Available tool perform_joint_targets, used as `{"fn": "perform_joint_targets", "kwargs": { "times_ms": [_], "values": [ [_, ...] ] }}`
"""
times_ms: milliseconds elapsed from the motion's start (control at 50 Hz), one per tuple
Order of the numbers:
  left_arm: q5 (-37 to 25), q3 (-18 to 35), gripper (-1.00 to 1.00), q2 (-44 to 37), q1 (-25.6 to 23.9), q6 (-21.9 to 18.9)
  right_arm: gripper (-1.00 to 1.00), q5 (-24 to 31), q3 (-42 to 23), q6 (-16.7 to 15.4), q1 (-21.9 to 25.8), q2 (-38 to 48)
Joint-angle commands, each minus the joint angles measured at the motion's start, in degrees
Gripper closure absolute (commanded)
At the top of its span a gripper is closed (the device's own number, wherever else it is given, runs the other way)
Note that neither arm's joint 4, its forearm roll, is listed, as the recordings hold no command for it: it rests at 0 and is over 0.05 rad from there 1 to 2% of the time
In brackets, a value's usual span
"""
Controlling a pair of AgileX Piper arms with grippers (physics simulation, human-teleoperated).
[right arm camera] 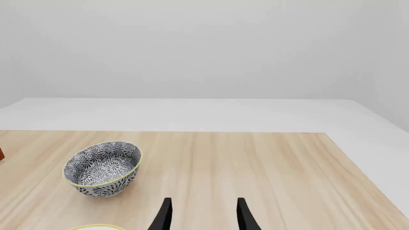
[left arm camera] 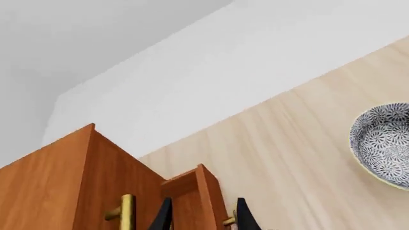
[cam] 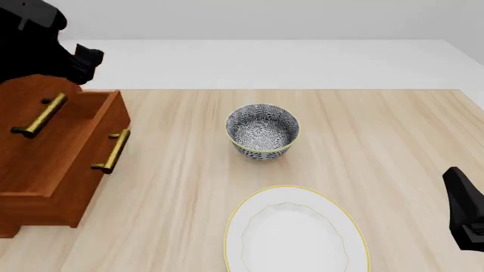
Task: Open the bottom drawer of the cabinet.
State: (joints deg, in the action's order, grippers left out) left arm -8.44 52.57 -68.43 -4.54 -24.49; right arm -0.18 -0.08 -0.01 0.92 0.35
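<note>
The cabinet (cam: 34,164) stands at the table's left, reddish-brown with brass bar handles. Its bottom drawer (cam: 90,164) is pulled out toward the middle of the table, its open top showing, with its brass handle (cam: 113,150) on the front. An upper drawer's handle (cam: 38,116) sits further back. My left gripper (cam: 88,59) hangs high over the cabinet's far side, apart from the handles. In the left wrist view it (left arm camera: 204,201) is open and empty, with the drawer's front (left arm camera: 208,196) seen between its fingers. My right gripper (cam: 463,204) (right arm camera: 203,201) is open and empty at the right.
A blue-and-white patterned bowl (cam: 262,131) stands mid-table; it also shows in the left wrist view (left arm camera: 383,143) and the right wrist view (right arm camera: 102,167). A white plate with a yellow rim (cam: 295,235) lies near the front edge. The table's far edge (cam: 302,89) meets a white floor.
</note>
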Motion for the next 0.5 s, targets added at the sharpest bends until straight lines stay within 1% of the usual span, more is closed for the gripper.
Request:
{"fn": "perform_joint_targets", "kwargs": {
  "times_ms": [20,40,80,120,180,200,220,240,300,340,500],
  "values": [
    [-2.5,0.0,-1.0,-0.2,1.5,9.3,-1.0,0.0,0.0,0.0,0.0,0.0],
    [-2.8,-0.2,-1.0,-0.5,1.0,10.3,-1.0,0.0,0.0,0.0,0.0,0.0],
    [-2.4,-0.8,-1.0,-0.3,1.9,10.6,-1.0,0.0,0.0,0.0,0.0,0.0],
    [-2.6,-1.3,-1.0,-0.7,2.3,13.1,-1.0,0.0,0.0,0.0,0.0,0.0],
    [-2.6,-2.1,-1.0,-1.1,3.1,14.7,-1.0,0.0,0.0,0.0,0.0,0.0],
    [-2.4,-2.5,-1.0,-1.0,3.5,14.0,-1.0,0.0,0.0,0.0,0.0,0.0],
    [-2.3,-2.8,-1.0,-0.9,3.3,14.3,-1.0,0.0,0.0,0.0,0.0,0.0],
    [-2.7,-2.8,-1.0,-1.2,3.6,15.7,-1.0,0.0,0.0,0.0,0.0,0.0],
    [-2.7,-3.1,-1.0,-1.2,4.6,16.2,-1.0,0.0,0.0,0.0,0.0,0.0],
    [-2.7,-3.8,-1.0,-1.1,5.5,15.8,-1.0,0.0,0.0,0.0,0.0,0.0],
    [-2.0,-5.1,-1.0,-1.7,6.4,18.3,-1.0,0.0,0.0,0.0,0.0,0.0]
  ]
}}
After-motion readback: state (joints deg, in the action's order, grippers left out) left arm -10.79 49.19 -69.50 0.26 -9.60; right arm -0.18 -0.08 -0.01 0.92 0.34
